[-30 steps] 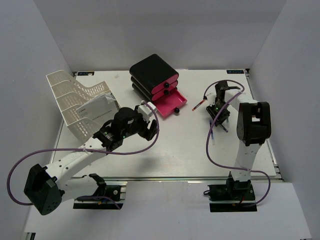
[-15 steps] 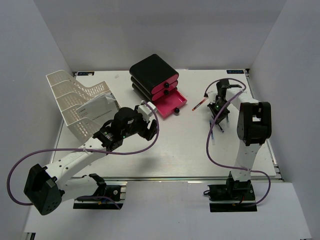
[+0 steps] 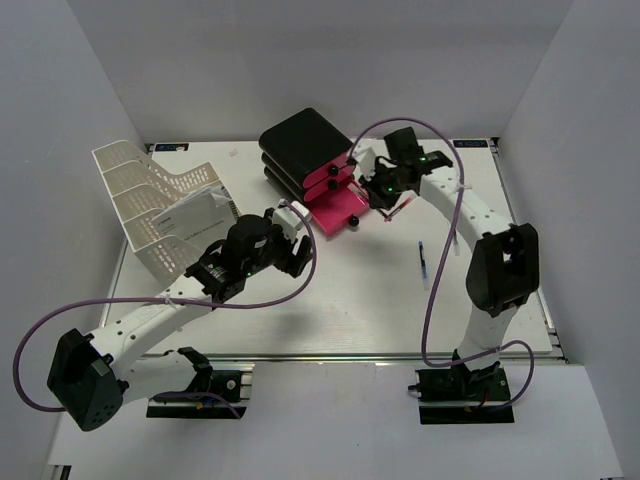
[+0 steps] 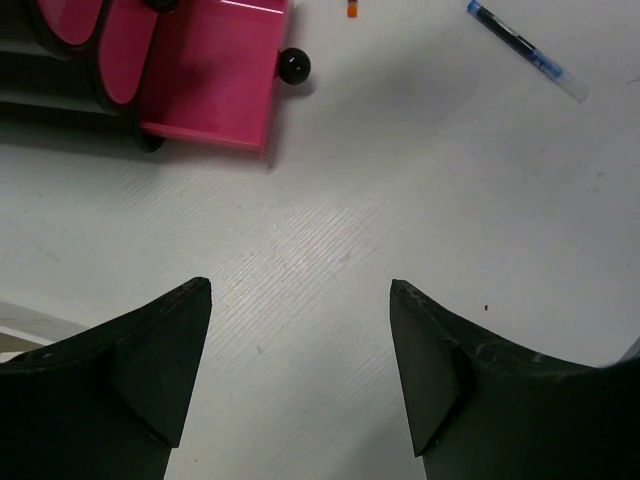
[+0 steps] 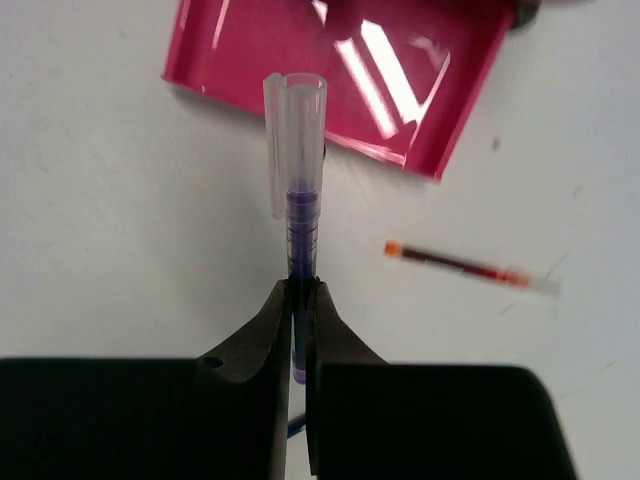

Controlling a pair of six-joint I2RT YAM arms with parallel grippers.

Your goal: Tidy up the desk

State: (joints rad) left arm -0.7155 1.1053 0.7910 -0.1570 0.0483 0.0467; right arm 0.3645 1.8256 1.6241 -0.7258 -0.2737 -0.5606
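1. the right gripper (image 5: 302, 290) is pinched tight on a purple pen (image 5: 301, 215) with a see-through cap.
2. the pen's capped end is over the edge of the open pink drawer (image 5: 250, 60), the bottom one of the black-and-pink drawer unit (image 3: 305, 140).
3. a red pen (image 5: 460, 265) lies on the white desk (image 3: 350, 300), just beside that drawer.
4. a blue pen (image 3: 422, 258) lies on the desk too, nearer the front and apart from the drawer.
5. the left gripper (image 4: 298, 290) has its jaws wide apart with nothing in them, over bare desk.
6. the desk sits between grey walls, and a white mesh paper tray (image 3: 140, 190) stands on its left side.
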